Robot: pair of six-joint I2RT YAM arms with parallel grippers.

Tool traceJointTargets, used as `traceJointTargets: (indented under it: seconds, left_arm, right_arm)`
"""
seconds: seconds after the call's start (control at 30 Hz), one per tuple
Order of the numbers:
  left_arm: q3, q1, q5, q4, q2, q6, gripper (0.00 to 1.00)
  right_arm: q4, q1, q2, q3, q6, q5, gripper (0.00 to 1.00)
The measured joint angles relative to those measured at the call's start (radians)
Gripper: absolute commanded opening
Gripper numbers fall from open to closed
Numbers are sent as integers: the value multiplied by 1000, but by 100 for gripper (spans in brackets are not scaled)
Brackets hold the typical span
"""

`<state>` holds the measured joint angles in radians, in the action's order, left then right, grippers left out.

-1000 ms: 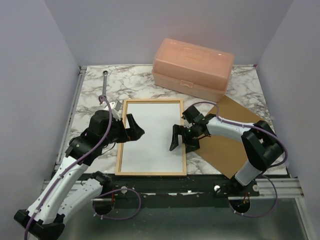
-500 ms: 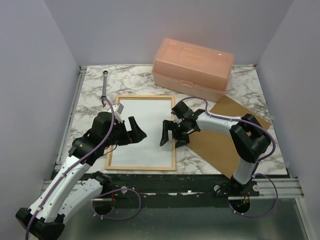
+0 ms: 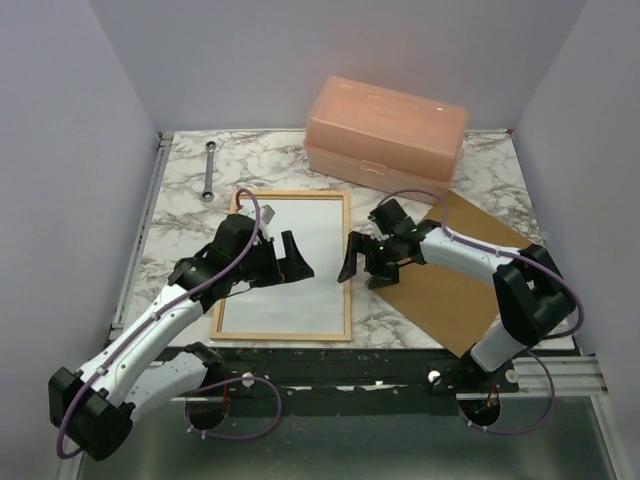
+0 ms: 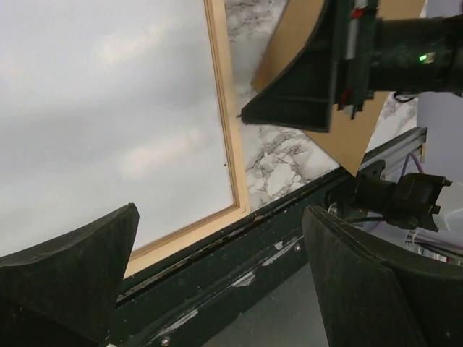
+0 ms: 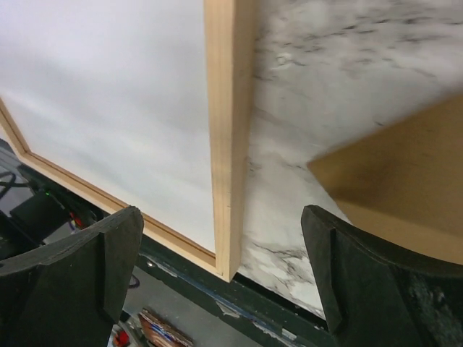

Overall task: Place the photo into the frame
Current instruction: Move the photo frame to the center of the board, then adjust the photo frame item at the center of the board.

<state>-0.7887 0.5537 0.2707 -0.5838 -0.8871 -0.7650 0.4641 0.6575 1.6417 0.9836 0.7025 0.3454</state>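
The photo (image 3: 300, 215) lay back-up inside the frame (image 3: 346, 305) by the near edge, presumably why left claw (image 3: 285, 268) and right claw (image 3: 364, 272) hovered open.

You have the frame (image 3: 348, 305) lying flat by the near edge of the worktop, left of the middle, its near rail almost at that edge. The photo (image 3: 290, 300) lies inside it, white side up, filling the opening. Your left gripper (image 3: 283, 264) hangs over the photo's middle, fingers spread. Your right gripper (image 3: 361, 268) sits just outside the frame's right rail, fingers also apart, by the corner of the panel (image 3: 455, 295), which stretches toward the near right corner. The box (image 3: 385, 140) stands at the far edge, right of middle. The wrench (image 3: 208, 172) lies near the far left corner.
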Motion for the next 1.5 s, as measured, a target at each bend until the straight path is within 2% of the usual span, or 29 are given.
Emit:
traceJointTargets:
  seconds: [0.2,0.4,0.7,0.83,1.07,1.3,1.5]
  left_arm:
    - [-26,66,19,56,-149,-20,98]
    - [-168,159,35,86,-352,-33,98]
    - [-455,294,36,72,-688,-31,99]
    - [-548,323,33,71,-810,-27,98]
    - [-661,332,5,65,-981,-17,98]
    - [-761,330,-20,61,-1089,0,98]
    - [-879,330,-35,58,-1191,10,98]
  right_arm:
    - [-5,-201,-166,-101,-7,24,100]
    - [5,-444,-295,-222,-21,65,100]
    - [120,-723,-298,-278,-40,41,100]
    - [199,-769,-292,-260,-39,-56,100]
    - [317,-804,-291,-171,17,-321,100]
    - [380,-858,-313,-167,121,-563,100]
    - [396,-919,-380,-167,189,-697,99]
